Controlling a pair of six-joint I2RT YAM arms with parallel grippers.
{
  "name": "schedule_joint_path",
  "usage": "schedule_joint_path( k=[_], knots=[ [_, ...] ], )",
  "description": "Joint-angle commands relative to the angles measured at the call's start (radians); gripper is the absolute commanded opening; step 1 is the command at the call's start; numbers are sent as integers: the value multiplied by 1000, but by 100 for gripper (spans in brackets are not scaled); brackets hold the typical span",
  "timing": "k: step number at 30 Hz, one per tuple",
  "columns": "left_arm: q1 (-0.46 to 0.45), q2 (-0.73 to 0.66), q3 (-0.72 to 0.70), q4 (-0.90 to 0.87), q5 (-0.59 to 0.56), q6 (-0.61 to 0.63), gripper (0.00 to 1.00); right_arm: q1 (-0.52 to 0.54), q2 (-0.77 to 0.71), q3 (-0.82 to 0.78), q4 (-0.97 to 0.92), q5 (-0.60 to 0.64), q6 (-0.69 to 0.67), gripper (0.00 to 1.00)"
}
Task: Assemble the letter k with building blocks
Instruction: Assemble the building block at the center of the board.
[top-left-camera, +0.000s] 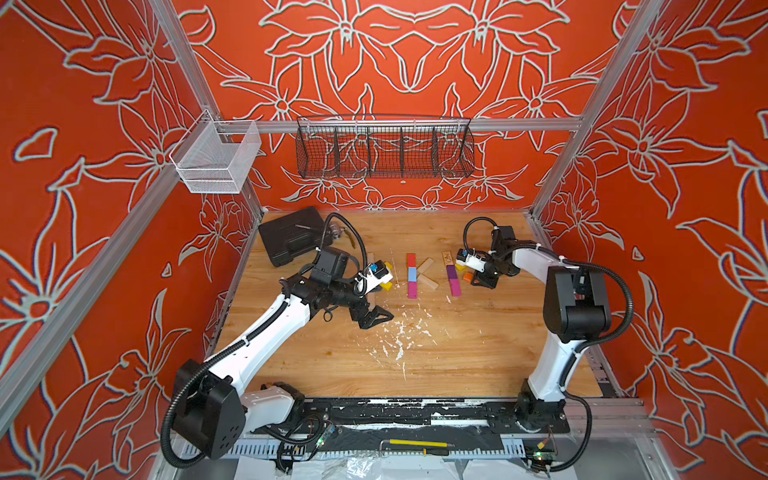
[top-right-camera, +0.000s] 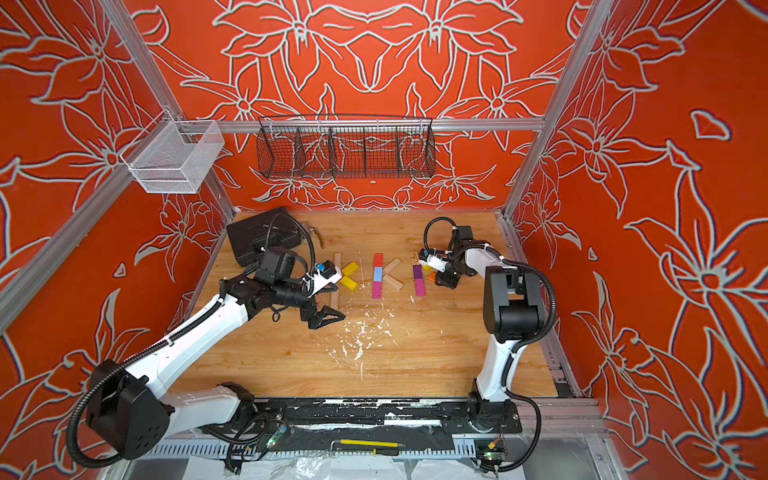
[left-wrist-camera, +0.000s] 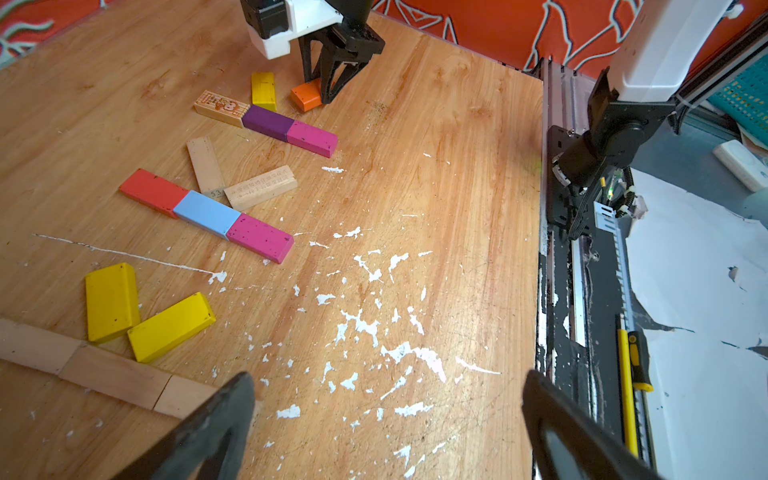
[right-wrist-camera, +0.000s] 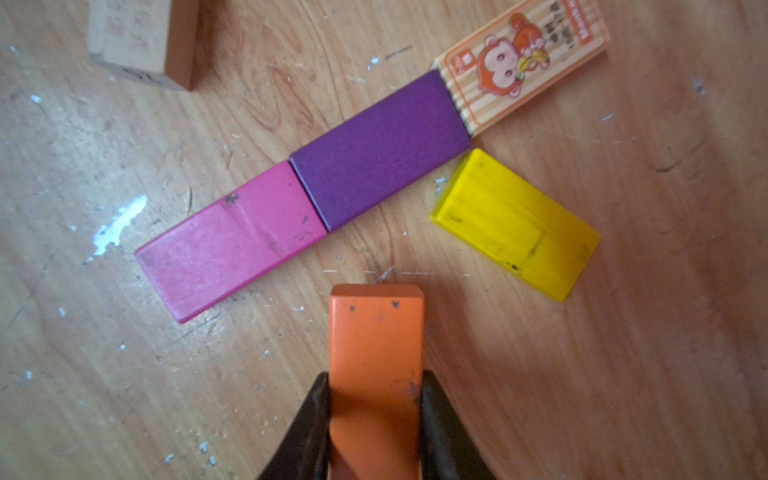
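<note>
**Count:** fifteen blocks on the far half of the table (top-left-camera: 478, 353). Five are plain pale wood, three yellow and two magenta. Red, blue, purple, orange and printed are one each.

**Left group:** three plain blocks are laid end to end as a plain line (left-wrist-camera: 112, 376) running near to far. A yellow pair (left-wrist-camera: 112, 301) lies splayed just to its right.

**Middle group:** the red block (left-wrist-camera: 153, 192), blue block (left-wrist-camera: 206, 212) and magenta block (left-wrist-camera: 259, 237) are set end to end, red farthest. Two plain blocks angle off to the right, their ends meeting beside the blue block.

**Right group:** the printed block (right-wrist-camera: 523, 62), purple block (right-wrist-camera: 380, 149) and second magenta block (right-wrist-camera: 230, 241) are set end to end, printed farthest. The third yellow block (right-wrist-camera: 515, 224) lies just right of the purple block's far end.

**Grippers:**
- The orange block (right-wrist-camera: 376, 332) is clenched between the fingers of the right gripper (right-wrist-camera: 376, 388). It is held right of the purple–magenta joint and apart from it.
- The left gripper (left-wrist-camera: 388, 386) is released, with its fingers spread wide and nothing between them. It hangs over bare table by the near end of the plain line.

**Writing:**
- "53" is read at the near end of the numbered plain block (left-wrist-camera: 205, 164).
- The engraved plain block (left-wrist-camera: 262, 192) bears characters too fine to read.
- The printed block shows a cartoon monkey with a banana, and its lettering is not legible.
</note>
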Motion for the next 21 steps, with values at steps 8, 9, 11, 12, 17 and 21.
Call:
schedule_joint_path(
  k=[8,9,11,12,17,21],
  knots=[
    [5,17,21,-28,-2,26,98,14,57,66,-54,-42,-30,27],
    [5,17,21,-30,-4,27,98,15,61,68,-53,-42,-30,27],
    [5,20,20,-30,-6,28,98,21,70,72,-53,-38,-27,28],
    [5,21,20,-30,-6,28,98,24,73,72,-53,-40,-27,28],
    [7,25,23,-33,-6,29,98,32,88,80,-55,-39,-27,29],
    [7,27,23,-33,-7,28,98,36,96,85,-63,-36,-29,32]
  ],
)
